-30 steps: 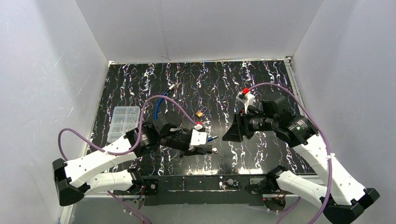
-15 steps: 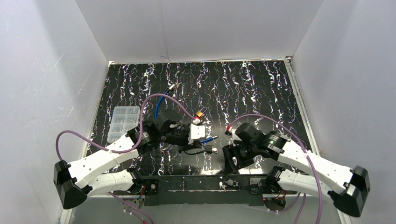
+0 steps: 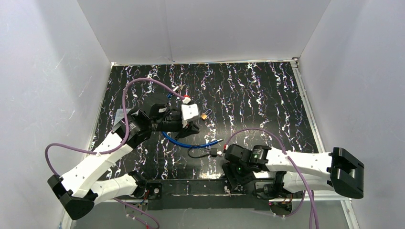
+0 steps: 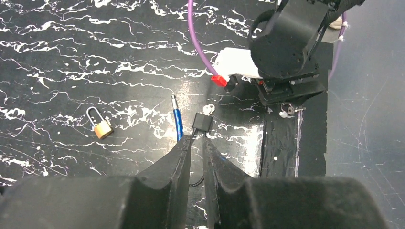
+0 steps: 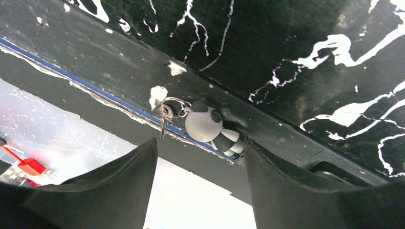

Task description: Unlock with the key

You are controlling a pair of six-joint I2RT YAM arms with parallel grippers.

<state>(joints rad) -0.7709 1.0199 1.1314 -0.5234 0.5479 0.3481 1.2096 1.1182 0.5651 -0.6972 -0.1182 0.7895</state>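
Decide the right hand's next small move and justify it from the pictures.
Probably ease the right hand down and close it on the panda charm carrying the key: its open fingers straddle the charm at the near edge of the table.

The right tool [image 5: 199,143] could not be seen from above, hidden beneath its own arm. In its wrist view both fingers [image 5: 119,181] ran off the lower edge. One finger covered the lower end of the grey charm [image 5: 204,124], and the teeth of the key [image 5: 164,125] were too small to read. The left tool [image 4: 196,143] lost its finger bases to the lower edge too, and a black cord [image 4: 196,182] vanished behind them. From overhead, the left arm [image 3: 102,155] hid most of the clear box [image 3: 119,114] and a middle stretch of the blue cable [image 3: 191,144]. The padlock [image 3: 206,116] was too small for its keyhole to show.
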